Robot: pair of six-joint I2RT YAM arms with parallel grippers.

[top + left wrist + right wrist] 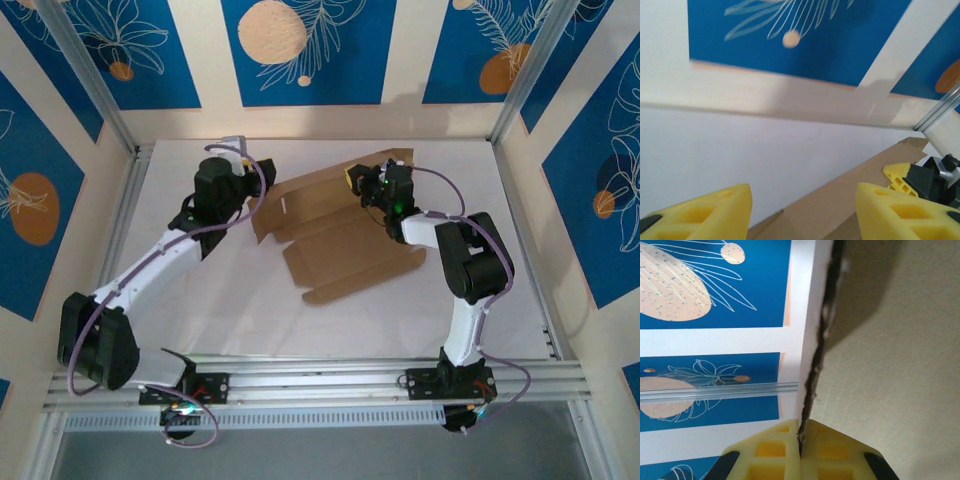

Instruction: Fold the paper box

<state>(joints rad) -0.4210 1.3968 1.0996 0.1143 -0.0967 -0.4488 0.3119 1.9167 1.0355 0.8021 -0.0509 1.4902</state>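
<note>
Right gripper (801,450), elbow bent, clamps an upturned edge of the paper box (890,365) while left gripper (800,215), arm stretched forward, holds its jaws apart above it.

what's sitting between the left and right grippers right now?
The paper box: its cardboard spans from left gripper to right gripper, clearest in the left wrist view; top external agrees.

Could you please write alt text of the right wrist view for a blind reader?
The right pincer, yellow-fingered, is shut on the raw edge of the plain brown cardboard box, which rises up the frame; blue leaf-patterned wall panels stand behind.
</note>
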